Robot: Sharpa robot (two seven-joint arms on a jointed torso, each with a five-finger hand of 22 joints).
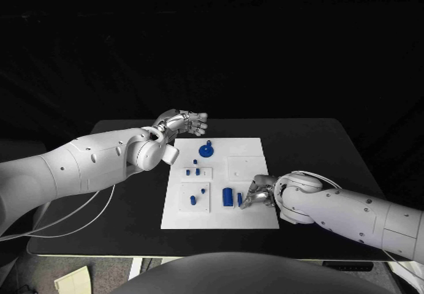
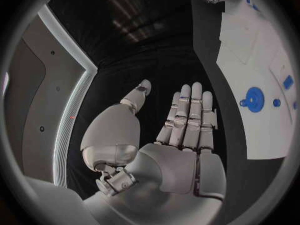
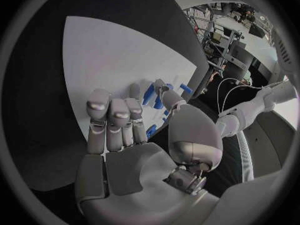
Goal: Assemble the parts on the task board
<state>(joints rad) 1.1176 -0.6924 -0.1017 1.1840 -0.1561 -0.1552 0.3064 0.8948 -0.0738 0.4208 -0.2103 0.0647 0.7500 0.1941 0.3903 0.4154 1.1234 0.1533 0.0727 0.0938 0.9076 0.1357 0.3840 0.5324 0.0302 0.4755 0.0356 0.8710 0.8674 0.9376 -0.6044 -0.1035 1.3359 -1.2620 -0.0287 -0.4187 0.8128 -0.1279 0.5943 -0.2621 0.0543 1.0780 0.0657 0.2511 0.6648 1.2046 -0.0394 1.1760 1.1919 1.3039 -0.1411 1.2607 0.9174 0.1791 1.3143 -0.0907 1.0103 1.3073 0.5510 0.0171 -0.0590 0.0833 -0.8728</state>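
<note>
Table [image 1: 309, 131]: black; we see the task board at its middle.
Task board [image 1: 247, 150]: white plate, long axis running from the robot's side to the far side; raised square pads on its left half and right side.
Left hand [image 1: 185, 122]: off the board's far left corner, above the table; in the wrist view we see the fingers [image 2: 190, 115] straight and together, thumb apart, nothing in it. We log it as released.
Right hand [image 1: 259, 191]: at the board's near right part, fingers [image 3: 111, 120] bent down above the board beside the bars; we cannot tell whether it grasps anything.
Round part [image 1: 206, 150]: blue disc with centre knob, on the board's far half.
Bars [image 1: 228, 196]: blue, upright, just left of the right hand.
Small pegs [image 1: 192, 172]: blue, on the left pads.
</note>
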